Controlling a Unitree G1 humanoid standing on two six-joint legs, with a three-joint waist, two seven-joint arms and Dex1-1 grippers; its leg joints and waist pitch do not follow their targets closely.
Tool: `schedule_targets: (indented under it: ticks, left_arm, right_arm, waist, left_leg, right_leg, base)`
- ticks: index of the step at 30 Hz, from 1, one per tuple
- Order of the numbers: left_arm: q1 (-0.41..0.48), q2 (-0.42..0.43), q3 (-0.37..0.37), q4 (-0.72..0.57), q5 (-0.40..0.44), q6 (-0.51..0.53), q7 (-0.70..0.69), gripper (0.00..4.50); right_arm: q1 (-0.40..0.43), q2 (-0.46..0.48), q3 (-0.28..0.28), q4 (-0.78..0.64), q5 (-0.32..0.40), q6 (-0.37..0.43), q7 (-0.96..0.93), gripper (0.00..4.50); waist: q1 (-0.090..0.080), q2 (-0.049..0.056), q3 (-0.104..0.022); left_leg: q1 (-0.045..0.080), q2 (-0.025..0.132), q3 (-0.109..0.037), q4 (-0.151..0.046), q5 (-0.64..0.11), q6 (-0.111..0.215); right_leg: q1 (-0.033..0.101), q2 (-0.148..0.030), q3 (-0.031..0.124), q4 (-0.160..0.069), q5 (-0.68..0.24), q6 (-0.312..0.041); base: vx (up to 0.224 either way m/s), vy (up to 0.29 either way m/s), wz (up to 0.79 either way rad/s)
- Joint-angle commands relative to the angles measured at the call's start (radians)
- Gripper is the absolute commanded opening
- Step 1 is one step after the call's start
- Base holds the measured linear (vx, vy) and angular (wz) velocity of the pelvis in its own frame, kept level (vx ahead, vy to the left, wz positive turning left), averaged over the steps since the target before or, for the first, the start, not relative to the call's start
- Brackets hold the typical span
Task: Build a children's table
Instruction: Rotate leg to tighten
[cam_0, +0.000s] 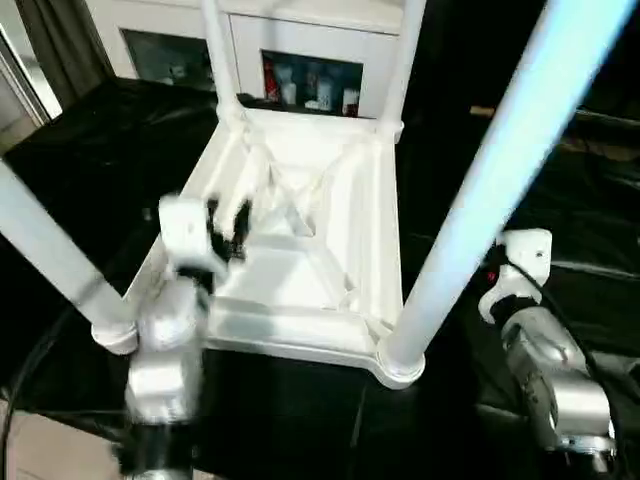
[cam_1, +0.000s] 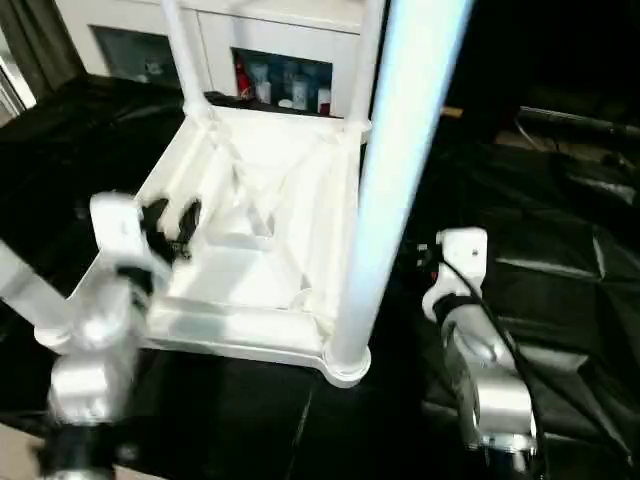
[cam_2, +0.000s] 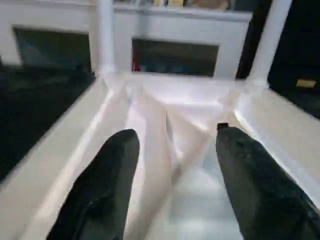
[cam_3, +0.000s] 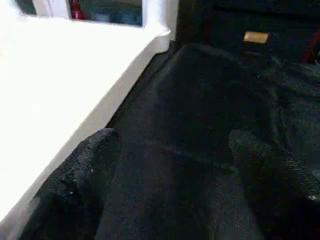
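- Black cloth (cam_0: 90, 140) covers the big work table, wrinkled and slightly glossy; wide bare stretches of it lie to the right of the tabletop and along the near edge.
- White cabinet (cam_0: 300, 30) with dark glass fronts stands behind the work table; small bottles show inside it.
- White plastic tabletop (cam_0: 300, 250) lies upside down in the middle of the cloth, rectangular, raised rim all round, ribs crossing diagonally inside, smooth and shiny.
- Four white tube legs stand up out of the rounded corner sockets: near right leg (cam_0: 490, 190) is long and leans toward the camera, near left leg (cam_0: 50, 250) slants out to the left, and the two far legs (cam_0: 222, 60) rise by the cabinet.
- Open room: the hollow inside the rim between the legs is free, so is the cloth strip between the tabletop's right rim and the right arm.
- Left gripper (cam_2: 172, 165) hovers over the left part of the hollow, just inside the left rim; black fingers (cam_2: 107, 170) spread apart, nothing between them.
- Right gripper (cam_3: 170, 170) sits over bare cloth just beside the tabletop's right rim (cam_3: 115, 95); rough matte fingers wide apart, empty.
- Silver forearms, smooth metal, with white wrist blocks (cam_0: 525, 250).
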Motion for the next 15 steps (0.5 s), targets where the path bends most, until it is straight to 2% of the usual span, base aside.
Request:
schedule_targets:
  ticks: [1, 2, 4, 5, 8, 9, 10, 11, 12, 13, 14, 15]
  left_arm:
    - [-0.003, -0.003, -0.023, -0.021, 0.022, -0.017, 0.027, 2.76]
    - [0.012, -0.007, -0.049, -0.031, 0.041, -0.022, 0.030, 2.76]
    - [0.024, -0.009, -0.073, -0.042, 0.069, -0.030, 0.040, 2.76]
    - [0.030, -0.008, -0.090, -0.051, 0.078, -0.023, 0.038, 2.76]
    - [0.040, 0.006, -0.100, -0.070, 0.072, 0.004, 0.029, 2.76]
    - [0.042, 0.009, -0.098, -0.076, 0.061, 0.031, 0.019, 2.76]
    - [0.044, 0.010, -0.098, -0.080, 0.054, 0.049, 0.014, 2.76]
    - [0.042, 0.015, -0.098, -0.080, 0.055, 0.052, 0.013, 2.76]
    - [0.041, 0.018, -0.099, -0.081, 0.059, 0.052, 0.016, 2.76]
    - [0.040, 0.024, -0.101, -0.082, 0.069, 0.045, 0.022, 2.76]
    - [0.040, 0.033, -0.106, -0.086, 0.092, 0.043, 0.034, 2.76]
    - [0.041, 0.038, -0.106, -0.088, 0.099, 0.032, 0.039, 2.76]
  right_arm:
    - [0.004, -0.002, 0.012, -0.020, -0.009, -0.006, 0.006, 3.84]
    - [0.011, -0.005, 0.027, -0.008, -0.019, -0.012, 0.011, 3.84]
    - [0.017, -0.004, 0.036, 0.000, -0.027, -0.015, 0.007, 3.84]
    - [0.020, 0.000, 0.039, 0.006, -0.029, -0.012, 0.000, 3.84]
    - [0.018, 0.021, 0.039, 0.013, -0.029, -0.007, -0.019, 3.84]
    - [0.018, 0.032, 0.036, 0.014, -0.016, 0.003, -0.017, 3.84]
    - [0.018, 0.038, 0.035, 0.015, -0.005, 0.010, -0.015, 3.84]
    - [0.018, 0.043, 0.035, 0.013, -0.002, 0.018, -0.021, 3.84]
    - [0.018, 0.044, 0.036, 0.011, -0.004, 0.021, -0.026, 3.84]
    - [0.018, 0.043, 0.038, 0.010, -0.012, 0.018, -0.034, 3.84]
    - [0.018, 0.044, 0.038, 0.010, -0.014, 0.012, -0.040, 3.84]
    - [0.018, 0.051, 0.030, 0.009, -0.005, 0.007, -0.044, 3.84]
  waist:
    - [-0.003, -0.007, -0.064]
    - [-0.007, -0.036, -0.061]
    - [-0.002, -0.024, -0.060]
    - [-0.005, -0.025, -0.059]
    - [-0.007, -0.024, -0.060]
    - [-0.010, -0.017, -0.064]
    - [-0.008, -0.033, -0.068]
    - [0.008, -0.034, -0.072]
    - [0.010, -0.048, -0.076]
    - [0.032, -0.057, -0.074]
    - [0.054, -0.068, -0.066]
    - [0.063, -0.058, -0.060]
  left_leg:
    - [0.009, 0.013, -0.001, -0.059, -0.136, 0.063]
    - [0.005, 0.014, 0.001, -0.060, -0.155, 0.060]
    - [0.004, 0.015, -0.004, -0.064, -0.165, 0.054]
    - [0.006, 0.015, -0.004, -0.064, -0.183, 0.039]
    - [0.007, 0.013, -0.006, -0.065, -0.199, 0.018]
    - [0.041, 0.014, 0.028, -0.041, -0.215, -0.021]
    - [0.034, 0.004, 0.032, -0.036, -0.225, -0.034]
    - [0.034, -0.017, 0.055, -0.006, -0.275, -0.010]
    - [0.027, -0.030, 0.055, 0.013, -0.299, 0.017]
    - [-0.007, -0.050, 0.026, 0.060, -0.312, 0.064]
    - [-0.047, -0.061, -0.028, 0.127, -0.290, 0.085]
    - [-0.053, -0.053, -0.060, 0.140, -0.265, 0.067]
  right_leg:
    - [0.042, -0.024, 0.022, -0.061, -0.087, -0.177]
    - [0.043, -0.023, 0.020, -0.067, -0.116, -0.161]
    - [0.043, -0.029, 0.021, -0.065, -0.153, -0.146]
    - [0.037, -0.027, 0.022, -0.069, -0.177, -0.128]
    - [0.035, -0.025, 0.022, -0.067, -0.160, -0.117]
    - [0.000, -0.004, 0.049, -0.082, -0.186, -0.105]
    - [0.007, -0.002, 0.058, -0.072, -0.189, -0.104]
    - [-0.002, 0.000, 0.118, -0.085, -0.244, -0.104]
    - [0.011, -0.005, 0.147, -0.089, -0.256, -0.107]
    - [0.048, -0.045, 0.233, -0.113, -0.265, -0.127]
    - [0.080, -0.105, 0.324, -0.139, -0.323, -0.131]
    - [0.079, -0.111, 0.353, -0.144, -0.336, -0.146]
  base:
    - [0.000, 0.000, 0.00]
    - [0.000, 0.000, 0.00]
    - [0.000, 0.000, 0.00]
    - [0.000, 0.000, 0.00]
    - [0.000, 0.000, 0.00]
    - [0.000, 0.000, 0.00]
    - [-0.011, 0.014, -0.24]
    - [-0.020, 0.024, -0.37]
    - [-0.020, 0.024, -0.37]
    - [-0.031, 0.072, -0.42]
    - [-0.017, 0.160, -0.55]
    - [-0.017, 0.160, -0.55]
